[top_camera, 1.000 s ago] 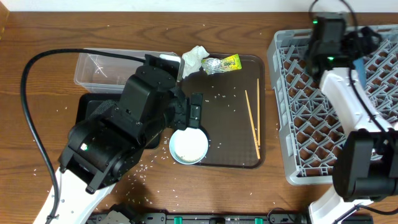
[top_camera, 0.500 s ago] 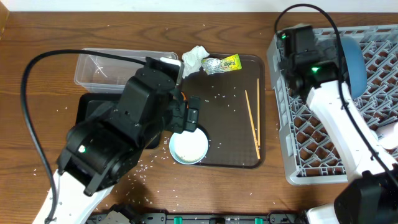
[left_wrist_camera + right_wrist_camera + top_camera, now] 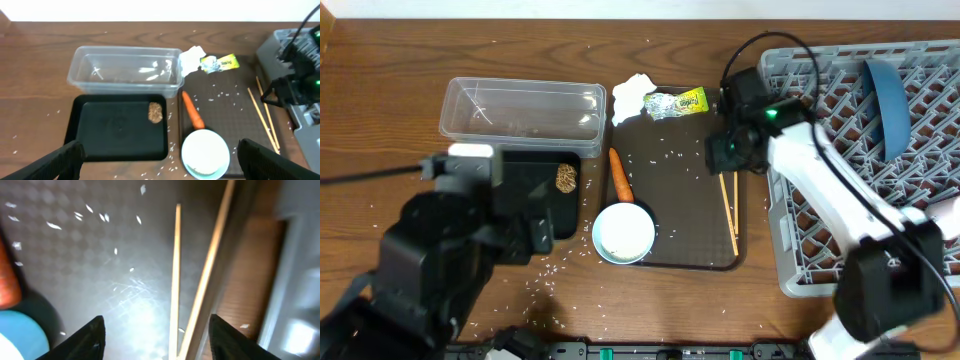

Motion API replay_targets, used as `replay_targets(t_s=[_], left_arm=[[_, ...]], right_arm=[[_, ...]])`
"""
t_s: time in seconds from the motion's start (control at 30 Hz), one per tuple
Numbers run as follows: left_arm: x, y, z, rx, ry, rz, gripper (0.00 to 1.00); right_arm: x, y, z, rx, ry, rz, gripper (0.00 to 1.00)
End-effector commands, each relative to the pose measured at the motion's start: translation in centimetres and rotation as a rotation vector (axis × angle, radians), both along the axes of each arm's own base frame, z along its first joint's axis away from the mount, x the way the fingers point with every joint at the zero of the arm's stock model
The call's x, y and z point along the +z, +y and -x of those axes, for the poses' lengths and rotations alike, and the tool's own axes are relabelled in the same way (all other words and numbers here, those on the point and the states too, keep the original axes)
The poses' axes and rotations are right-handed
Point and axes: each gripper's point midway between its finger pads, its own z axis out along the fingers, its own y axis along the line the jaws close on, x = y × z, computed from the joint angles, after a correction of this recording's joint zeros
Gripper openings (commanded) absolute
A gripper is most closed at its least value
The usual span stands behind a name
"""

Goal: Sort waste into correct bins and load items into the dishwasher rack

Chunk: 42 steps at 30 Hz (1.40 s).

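My right gripper (image 3: 157, 335) is open and empty, low over the two wooden chopsticks (image 3: 175, 280) on the brown serving tray (image 3: 690, 225); overhead it is at their far ends (image 3: 725, 165). My left gripper (image 3: 160, 162) is open wide and empty, high over the black tray (image 3: 115, 130), which holds the brown lump (image 3: 155, 112). The orange carrot (image 3: 620, 175) and white bowl (image 3: 623, 234) lie on the serving tray. Tissue (image 3: 633, 95) and foil wrapper (image 3: 678, 102) sit at its far edge. The dark-blue plate (image 3: 885, 95) stands in the grey rack (image 3: 820, 230). The clear tub (image 3: 520, 110) lies behind the black tray.
Rice grains are scattered over the serving tray and the wooden table (image 3: 380, 150) around the black tray. A pale item (image 3: 945, 213) shows at the rack's right edge. The cups are not clearly in view. The rack wall stands close right of the chopsticks.
My left arm has drawn back to the lower left, uncovering the black tray, lump and carrot. My right arm has left the plate standing in the rack and moved left over the chopsticks.
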Motion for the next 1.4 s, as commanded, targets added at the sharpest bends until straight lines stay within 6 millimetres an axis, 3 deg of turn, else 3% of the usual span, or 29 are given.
replay_targets(t_s=[0.0, 0.1, 0.3, 0.53, 0.83, 1.03, 1.07, 1.1, 1.13, 1.37], left_arm=[[-0.1, 0.6, 0.1, 0.026, 0.008, -0.013, 0.98], [-0.4, 0.7, 0.3, 0.026, 0.024, -0.022, 0.98], [-0.4, 0.7, 0.3, 0.026, 0.024, -0.022, 0.98], [-0.4, 0.7, 0.3, 0.026, 0.024, -0.021, 0.98], [-0.4, 0.7, 0.2, 0.026, 0.024, -0.021, 0.98], [-0.4, 0.7, 0.2, 0.026, 0.024, -0.021, 0.98], [-0.4, 0.7, 0.2, 0.026, 0.024, -0.021, 0.98], [-0.4, 0.7, 0.2, 0.026, 0.024, -0.021, 0.98], [-0.4, 0.7, 0.2, 0.026, 0.024, -0.021, 0.98], [-0.4, 0.7, 0.2, 0.026, 0.024, -0.021, 0.98]], right_arm=[[-2.6, 1.0, 0.7, -0.063, 0.104, -0.037, 0.55], [-5.2, 0.8, 1.2, -0.082, 0.167, -0.005, 0.48], [-8.0, -0.2, 1.9, -0.118, 0.236, 0.068, 0.38], [-7.3, 0.8, 1.6, -0.040, 0.208, 0.035, 0.01], [-2.7, 1.4, 0.8, 0.021, 0.098, -0.032, 0.01], [-2.5, 1.0, 2.1, 0.011, 0.141, -0.019, 0.01], [-2.5, 1.0, 2.2, -0.003, 0.149, -0.021, 0.09], [-2.6, 1.0, 2.4, -0.018, 0.159, -0.021, 0.38], [-2.9, 1.0, 2.6, -0.028, 0.173, -0.019, 0.57], [-6.7, 0.8, 4.4, -0.067, 0.239, 0.034, 0.53]])
